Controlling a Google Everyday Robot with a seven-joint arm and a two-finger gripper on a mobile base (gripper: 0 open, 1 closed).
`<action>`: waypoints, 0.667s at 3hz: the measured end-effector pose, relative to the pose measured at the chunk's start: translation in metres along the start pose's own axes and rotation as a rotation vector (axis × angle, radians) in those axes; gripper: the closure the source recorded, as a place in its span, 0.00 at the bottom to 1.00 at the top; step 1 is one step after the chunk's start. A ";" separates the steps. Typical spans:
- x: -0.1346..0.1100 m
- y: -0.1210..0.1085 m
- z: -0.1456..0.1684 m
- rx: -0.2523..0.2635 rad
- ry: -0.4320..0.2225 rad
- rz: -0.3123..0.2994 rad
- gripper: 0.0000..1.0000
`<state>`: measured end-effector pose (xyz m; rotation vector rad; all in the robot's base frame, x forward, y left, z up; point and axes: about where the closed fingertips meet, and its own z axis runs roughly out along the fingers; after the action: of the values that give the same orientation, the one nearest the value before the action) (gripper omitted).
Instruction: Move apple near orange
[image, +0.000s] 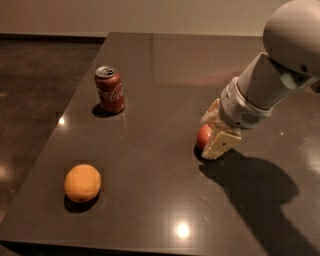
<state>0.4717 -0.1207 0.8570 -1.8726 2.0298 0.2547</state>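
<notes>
The red apple (203, 136) rests on the dark table (165, 75) at the middle right, mostly hidden between my gripper's fingers. My gripper (207, 139) reaches down from the right and is closing on the apple, one cream finger (220, 144) in front of it and the other behind. The yellow-orange orange (82, 183) lies at the front left of the table, far from the apple and the gripper.
A red Coca-Cola can (110, 89) stands upright at the back left of the table. The table's left edge (60, 117) drops to a dark floor. My arm casts a broad shadow at the front right (250, 190).
</notes>
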 end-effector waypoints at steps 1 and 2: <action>-0.010 0.000 -0.004 -0.020 -0.026 -0.007 0.70; -0.042 0.008 -0.012 -0.051 -0.076 -0.051 0.93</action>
<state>0.4639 -0.0858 0.8833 -1.9124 1.9396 0.3616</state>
